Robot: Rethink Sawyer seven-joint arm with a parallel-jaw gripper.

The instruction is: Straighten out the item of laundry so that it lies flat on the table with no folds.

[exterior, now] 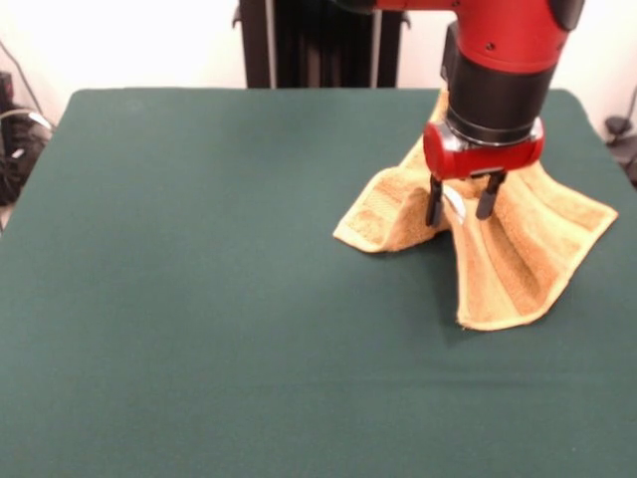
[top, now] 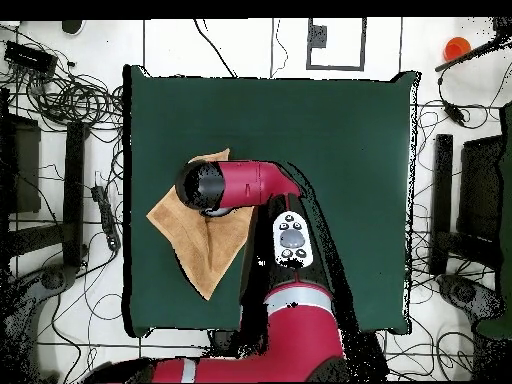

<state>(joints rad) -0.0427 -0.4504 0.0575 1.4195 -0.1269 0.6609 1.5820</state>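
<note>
The golden-orange towel (exterior: 518, 249) lies crumpled on the dark green table (exterior: 199, 299), at the right in the front view. It rises in ridges toward the middle, with one lobe spreading left and a longer one toward the front. My gripper (exterior: 461, 204) stands straight over its middle. The two black fingers (exterior: 435, 204) are apart, one on each side of a raised fold, with the white label (exterior: 454, 203) between them. In the overhead view the towel (top: 205, 255) is near the table's left edge (top: 132, 200), and the arm's wrist (top: 205, 187) hides the gripper.
The red arm (top: 290, 310) reaches in from the bottom of the overhead view. The towel's outer corner lies close to the table's edge (exterior: 597, 129). Cables and stands (top: 70, 120) surround the table on the floor.
</note>
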